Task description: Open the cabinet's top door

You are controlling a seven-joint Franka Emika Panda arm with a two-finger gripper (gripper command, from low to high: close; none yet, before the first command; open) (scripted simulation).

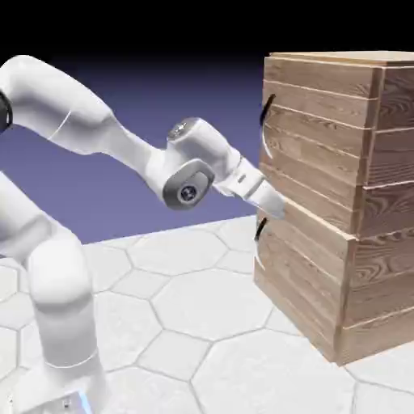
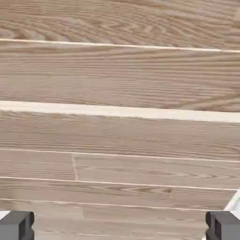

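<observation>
Blue-violet backdrop, pale tiled floor (image 1: 214,303), plank cabinet (image 1: 315,145), hand (image 2: 120,226) spread wide, empty

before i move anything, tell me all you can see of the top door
The top door is the upper front panel of the cabinet, made of what looks like light brown wood planks laid crosswise with visible grain. A curved handle, black at its upper end and pale lower down, sits near the edge nearer the robot. The door looks closed, directly above the lower panel. Whether the hand touches it can't be told.
</observation>
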